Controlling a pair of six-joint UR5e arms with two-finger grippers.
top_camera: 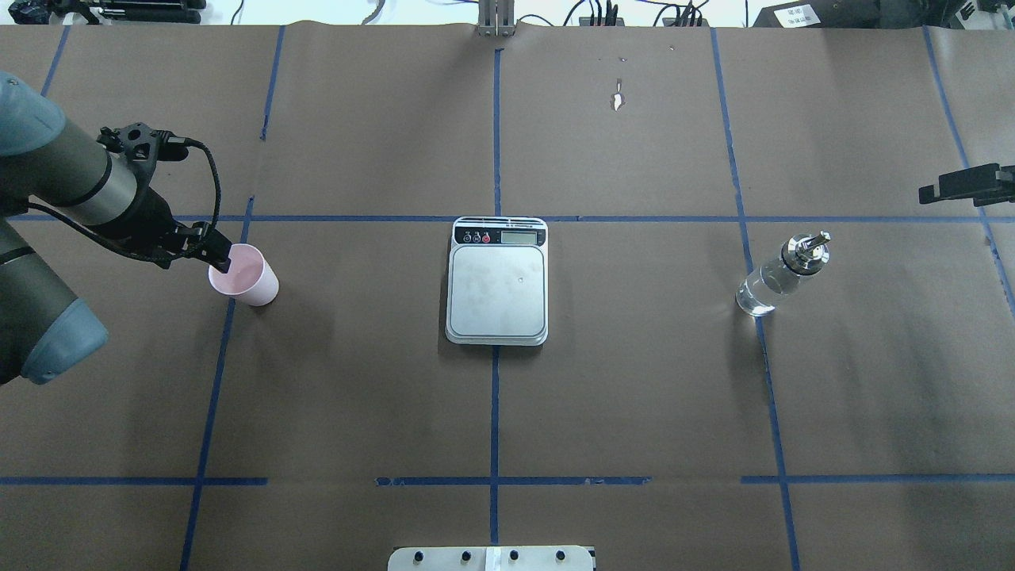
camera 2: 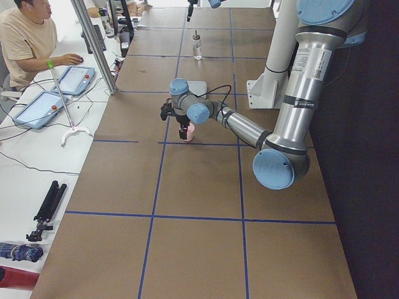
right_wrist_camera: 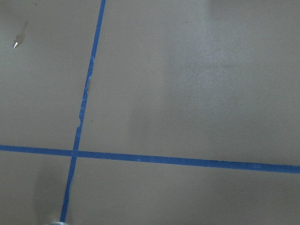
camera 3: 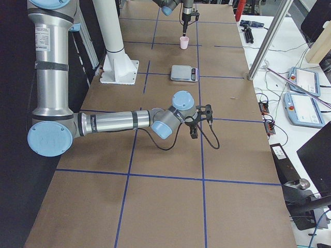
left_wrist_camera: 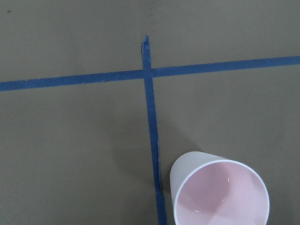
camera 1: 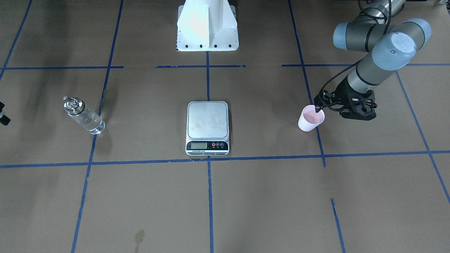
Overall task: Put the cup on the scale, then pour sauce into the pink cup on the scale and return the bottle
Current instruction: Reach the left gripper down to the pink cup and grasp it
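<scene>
Step one here, getting the cup (top_camera: 246, 276) onto the scale (top_camera: 497, 281), and honestly it's barely underway. The cup stands upright on the brown paper table (top_camera: 357, 381), right at a blue tape line (left_wrist_camera: 151, 131), well off to my left of the scale. The steel platform has nothing on it.

My left gripper (top_camera: 221, 256) is right at the cup's rim. From the front camera one finger looks like it dips just inside the lip on the arm's side, so I'd guess I'm set up for a rim pinch, with the wall between the fingers. Whether the jaws have actually closed on that wall, I can't tell. The wrist cam only shows the cup's pink inside at the bottom corner, with no fingers in shot.

The right gripper (top_camera: 966, 185) hangs out at the far edge, apart from the bottle (top_camera: 781, 275). I can't tell if it's open or closed either. The bottle stands well to the right of the scale, with the clear sauce (top_camera: 760, 292) visible low in the glass.

Next move, as I see it: close the pinch, lift straight up so the cup doesn't tip, carry it across to the platform and set it down around the middle. A rim grip on a light tapered cup feels sketchy to me, since it could swing or slip, so I'd go slow.
</scene>
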